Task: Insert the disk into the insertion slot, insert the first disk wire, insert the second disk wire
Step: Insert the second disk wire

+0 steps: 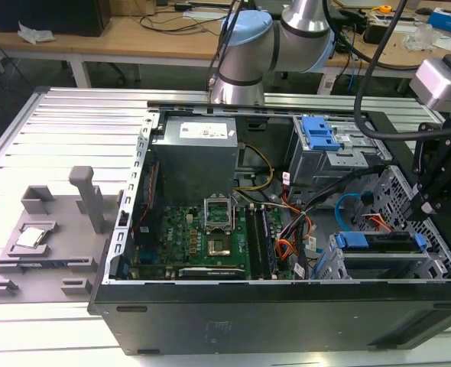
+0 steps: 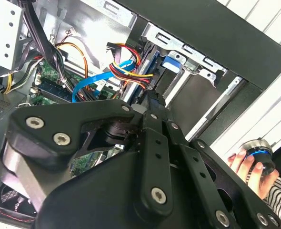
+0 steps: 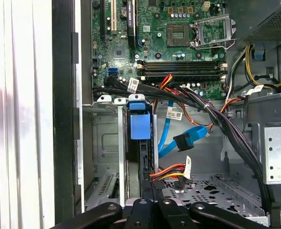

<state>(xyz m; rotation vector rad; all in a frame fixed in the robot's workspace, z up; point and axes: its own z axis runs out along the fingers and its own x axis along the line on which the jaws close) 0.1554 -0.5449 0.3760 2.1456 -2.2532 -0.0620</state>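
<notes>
- State of the gripper (image 2: 152,102): poised at the near end of the disk (image 3: 140,127); jaws shut; any hold on a plug cannot be told.
- Position of the disk: already seated in the insertion slot (image 1: 382,265), directly ahead of the jaws, blue carrier tab facing them.
- Position of the first disk wire (image 3: 168,169): orange, red and black bundle ending just beside the jaws at the disk's end; mating with the disk not determinable.
- Position of the second disk wire (image 3: 167,121): blue cable beyond the jaws and off to one side, dark plug (image 3: 183,141) hanging free of the disk.
- Handling, as judged: both wires light, limp, somewhat springy. Take hold on the rigid plug body, never on the cable. Small plugs probably fragile; keep square to the socket.
</notes>
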